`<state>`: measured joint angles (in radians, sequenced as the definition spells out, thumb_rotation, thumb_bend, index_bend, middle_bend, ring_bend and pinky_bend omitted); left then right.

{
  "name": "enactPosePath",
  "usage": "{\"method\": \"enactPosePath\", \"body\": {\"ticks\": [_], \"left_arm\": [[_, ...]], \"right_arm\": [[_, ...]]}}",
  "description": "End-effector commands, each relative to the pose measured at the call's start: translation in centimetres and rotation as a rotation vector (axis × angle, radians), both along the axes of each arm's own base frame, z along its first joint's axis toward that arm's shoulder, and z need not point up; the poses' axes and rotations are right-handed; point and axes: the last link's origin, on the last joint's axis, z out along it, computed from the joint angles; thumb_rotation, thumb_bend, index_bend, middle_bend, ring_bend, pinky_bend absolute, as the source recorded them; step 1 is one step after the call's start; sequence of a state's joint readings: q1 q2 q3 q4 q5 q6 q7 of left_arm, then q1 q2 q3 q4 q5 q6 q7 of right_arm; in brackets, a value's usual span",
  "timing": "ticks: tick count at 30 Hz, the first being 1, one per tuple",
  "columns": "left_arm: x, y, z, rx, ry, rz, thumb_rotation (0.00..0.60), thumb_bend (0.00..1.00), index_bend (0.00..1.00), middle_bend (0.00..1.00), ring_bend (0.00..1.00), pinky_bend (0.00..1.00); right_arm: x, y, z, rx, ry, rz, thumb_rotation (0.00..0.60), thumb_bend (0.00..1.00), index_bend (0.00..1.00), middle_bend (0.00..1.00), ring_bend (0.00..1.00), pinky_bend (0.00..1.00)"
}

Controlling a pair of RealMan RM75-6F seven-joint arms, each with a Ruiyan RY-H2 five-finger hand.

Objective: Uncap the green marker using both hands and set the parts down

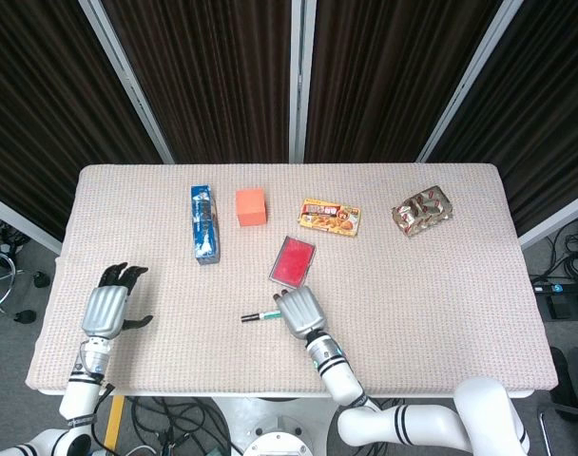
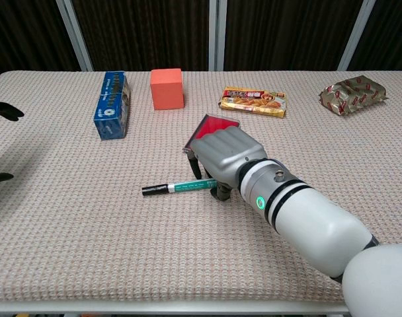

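Observation:
The green marker (image 2: 181,187) lies flat on the table, its black cap (image 2: 155,190) pointing left; the head view shows it as the marker (image 1: 261,315). My right hand (image 2: 222,155) hovers over the marker's right end, fingers curled down behind it and thumb in front, straddling it without a clear grip. That right hand (image 1: 299,312) hides the marker's right tip in the head view. Far off at the table's left edge, my left hand (image 1: 109,306) holds nothing, fingers apart; the chest view catches only its fingertips (image 2: 4,111).
A red flat case (image 2: 213,125) lies just behind my right hand. Further back stand a blue box (image 2: 112,104), an orange cube (image 2: 166,88), a curry packet (image 2: 254,101) and a foil snack bag (image 2: 353,92). The table's front edge (image 2: 188,305) is near.

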<state>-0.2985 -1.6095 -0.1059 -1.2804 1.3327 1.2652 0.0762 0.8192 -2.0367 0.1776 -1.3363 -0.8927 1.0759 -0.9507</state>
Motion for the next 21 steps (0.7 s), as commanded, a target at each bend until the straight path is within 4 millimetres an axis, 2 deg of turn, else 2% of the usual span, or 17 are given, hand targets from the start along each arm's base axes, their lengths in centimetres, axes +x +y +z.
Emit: {"method": "enactPosePath", "body": {"ticks": [1, 14, 21], "left_arm": [[-0.01, 0.01, 0.02, -0.001, 0.0, -0.001, 0.6, 0.03, 0.2, 0.19, 0.08, 0.1], [-0.11, -0.06, -0.14, -0.01, -0.006, 0.002, 0.6, 0.03, 0.2, 0.19, 0.08, 0.1], [-0.05, -0.08, -0.24, -0.017, -0.012, 0.003, 0.6, 0.03, 0.2, 0.19, 0.08, 0.1]], "right_arm": [[0.11, -0.04, -0.13, -0.003, 0.001, 0.0, 0.6, 0.24, 0.46, 0.47, 0.65, 0.83], [0.35, 0.0, -0.42, -0.021, 0.003, 0.003, 0.6, 0.25, 0.52, 0.51, 0.65, 0.83], [0.32, -0.25, -0.12, -0.058, -0.005, 0.004, 0.6, 0.28, 0.62, 0.58, 0.65, 0.83]]}}
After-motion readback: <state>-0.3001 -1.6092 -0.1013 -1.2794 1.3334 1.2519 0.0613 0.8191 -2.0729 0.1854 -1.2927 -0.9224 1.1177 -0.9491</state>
